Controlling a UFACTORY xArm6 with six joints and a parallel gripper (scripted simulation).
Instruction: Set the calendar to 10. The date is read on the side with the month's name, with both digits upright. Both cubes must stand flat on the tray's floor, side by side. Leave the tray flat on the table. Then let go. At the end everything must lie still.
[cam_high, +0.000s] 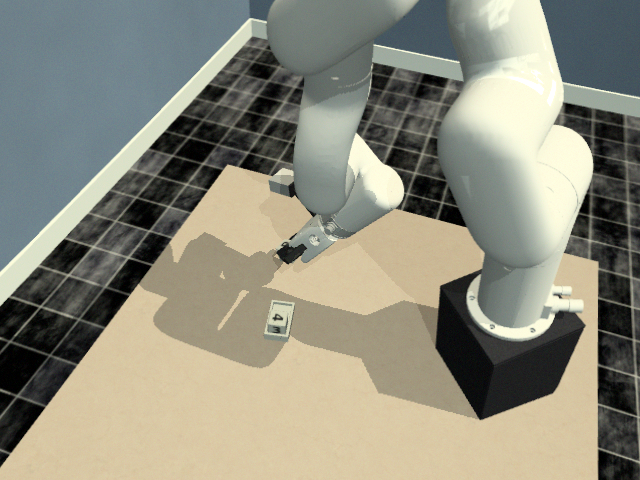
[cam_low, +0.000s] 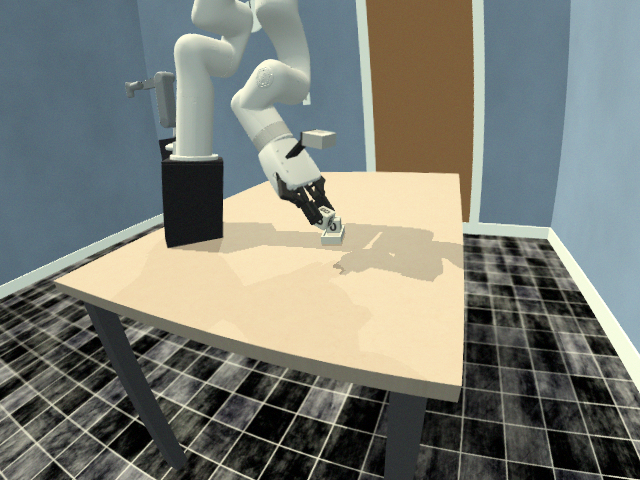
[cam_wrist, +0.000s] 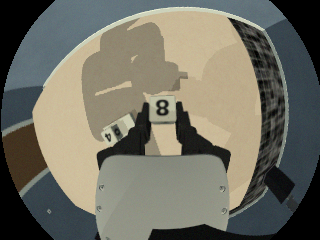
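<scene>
My gripper (cam_high: 283, 252) hangs tilted above the table and is shut on a small white date cube (cam_wrist: 162, 108). The cube's face toward the wrist camera shows an 8. In the exterior view the held cube (cam_low: 325, 211) is just above and in front of the tray (cam_low: 332, 236). The pale tray lies flat on the table, down-left of the gripper's fingers in the wrist view (cam_wrist: 116, 130). One cube (cam_high: 279, 316) stands in the tray's near half with a 4 on top. The far half looks empty. I cannot see the month's name.
The arm's black base block (cam_high: 505, 345) stands at the table's right side. The arm's shadow covers the table around the tray. The table's edges drop to a tiled floor on all sides.
</scene>
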